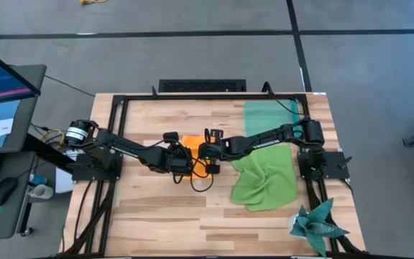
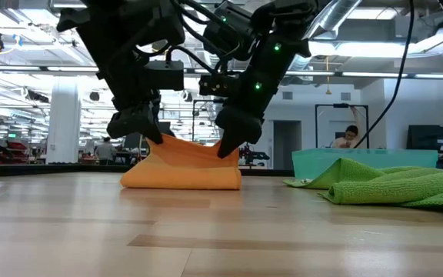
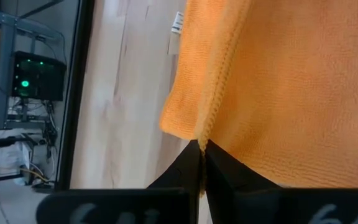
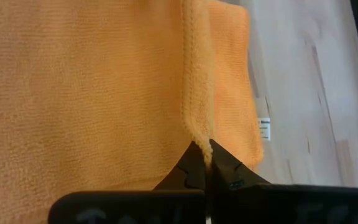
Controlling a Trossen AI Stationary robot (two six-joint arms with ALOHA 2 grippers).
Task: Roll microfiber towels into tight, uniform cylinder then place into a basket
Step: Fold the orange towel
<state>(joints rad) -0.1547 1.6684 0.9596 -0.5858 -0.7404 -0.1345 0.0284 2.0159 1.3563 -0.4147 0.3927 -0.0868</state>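
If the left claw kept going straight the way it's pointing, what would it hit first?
Probably just more of the orange towel. The left claw is shut on that towel's hemmed edge, and cloth fills the line ahead; depth past it isn't clear.

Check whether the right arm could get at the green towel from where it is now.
Probably not right away: the right gripper is shut on the orange towel. The green towel lies uncovered beside that arm.

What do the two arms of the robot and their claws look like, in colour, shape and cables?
Both arms are black and jointed, with black cables looping along them. The left arm has a silver-and-yellow round motor part near its base. In the low view, small green lights glow on one arm. The left claw and the right claw each end in two dark, pointed fingers.
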